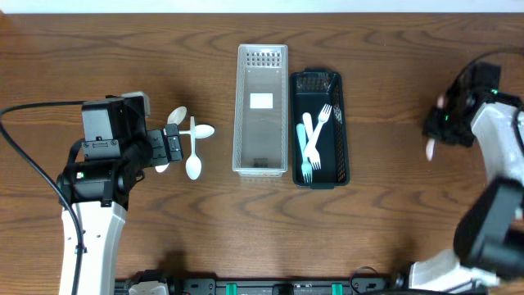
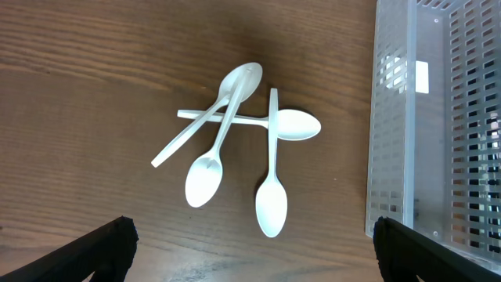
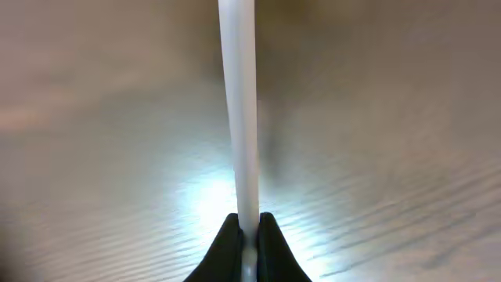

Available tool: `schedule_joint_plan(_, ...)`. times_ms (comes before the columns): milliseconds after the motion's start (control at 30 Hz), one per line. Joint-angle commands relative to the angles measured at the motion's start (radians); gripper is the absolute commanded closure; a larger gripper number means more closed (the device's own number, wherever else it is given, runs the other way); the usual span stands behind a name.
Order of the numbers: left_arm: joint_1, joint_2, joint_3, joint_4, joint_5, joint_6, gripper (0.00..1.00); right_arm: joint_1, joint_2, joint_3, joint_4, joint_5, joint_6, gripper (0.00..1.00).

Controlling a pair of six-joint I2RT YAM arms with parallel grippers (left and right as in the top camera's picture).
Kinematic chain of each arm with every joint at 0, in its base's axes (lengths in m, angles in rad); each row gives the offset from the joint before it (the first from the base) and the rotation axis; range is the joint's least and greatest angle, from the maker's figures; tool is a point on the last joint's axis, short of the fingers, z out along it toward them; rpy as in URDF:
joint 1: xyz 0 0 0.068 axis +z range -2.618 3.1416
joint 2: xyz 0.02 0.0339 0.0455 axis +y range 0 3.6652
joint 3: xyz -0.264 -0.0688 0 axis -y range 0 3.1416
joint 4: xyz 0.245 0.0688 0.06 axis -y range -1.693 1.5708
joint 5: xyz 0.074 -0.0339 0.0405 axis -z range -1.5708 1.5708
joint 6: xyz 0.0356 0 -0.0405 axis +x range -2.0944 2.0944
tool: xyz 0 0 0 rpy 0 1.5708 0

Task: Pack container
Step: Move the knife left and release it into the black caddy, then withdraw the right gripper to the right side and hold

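Brown wood-grain table [image 1: 393, 49] w/ glare; left hand [image 2: 252, 249] wide open, right hand [image 3: 246, 235] pinching white utensil handle [image 3: 239, 102].

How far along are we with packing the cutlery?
Done: a few forks lie in the black tray. In hand: the right gripper is shut on a thin white handle, well right of the trays. Left to do: four white spoons lie on the table under the open left gripper, and the clear basket holds no cutlery.
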Motion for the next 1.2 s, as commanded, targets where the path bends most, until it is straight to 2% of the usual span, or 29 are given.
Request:
schedule_joint_plan(0, 0.004, 0.005, 0.018, 0.0, 0.003, -0.001, 0.02, 0.109, -0.208, 0.058, 0.004, -0.105, 0.022, 0.99)
schedule_joint_plan(133, 0.004, 0.005, 0.018, 0.0, 0.003, -0.001, 0.02, 0.262, -0.328, 0.057, 0.016, -0.106, 0.056, 0.99)
schedule_joint_plan(267, 0.004, 0.005, 0.018, 0.0, 0.003, -0.001, 0.02, 0.417, -0.331, 0.043, 0.015, -0.104, 0.137, 0.99)
schedule_joint_plan(433, 0.004, 0.005, 0.018, 0.0, 0.003, -0.001, 0.02, 0.581, -0.25, -0.037, 0.069, 0.016, 0.263, 0.99)
schedule_joint_plan(667, 0.004, 0.005, 0.018, 0.0, 0.003, -0.001, 0.02, 0.706, -0.058, -0.078, 0.182, 0.021, 0.291, 0.97)
schedule_joint_plan(733, 0.004, 0.005, 0.018, 0.0, 0.003, -0.001, 0.02, 0.719, -0.036, -0.077, 0.203, 0.021, 0.291, 0.68)
schedule_joint_plan(767, 0.004, 0.005, 0.018, 0.0, 0.003, -0.001, 0.02, 0.719, -0.036, -0.077, 0.215, 0.021, 0.291, 0.59)
schedule_joint_plan(867, 0.004, 0.005, 0.018, 0.0, 0.003, -0.001, 0.02, 0.703, -0.076, -0.05, 0.215, 0.047, 0.278, 0.5)
schedule_joint_plan(933, 0.004, 0.005, 0.018, 0.0, 0.003, -0.001, 0.02, 0.678, -0.124, -0.032, 0.215, 0.087, 0.264, 0.32)
schedule_joint_plan(1000, 0.004, 0.005, 0.018, 0.0, 0.004, -0.002, 0.02, 0.642, -0.184, -0.024, 0.215, 0.138, 0.264, 0.2)
schedule_joint_plan(1100, 0.004, 0.005, 0.018, -0.035, 0.006, -0.002, 0.02, 0.549, -0.278, -0.023, 0.206, 0.172, 0.264, 0.08)
schedule_joint_plan(1167, 0.004, 0.005, 0.018, -0.084, 0.015, -0.015, 0.02, 0.469, -0.326, -0.023, 0.186, 0.171, 0.265, 0.05)
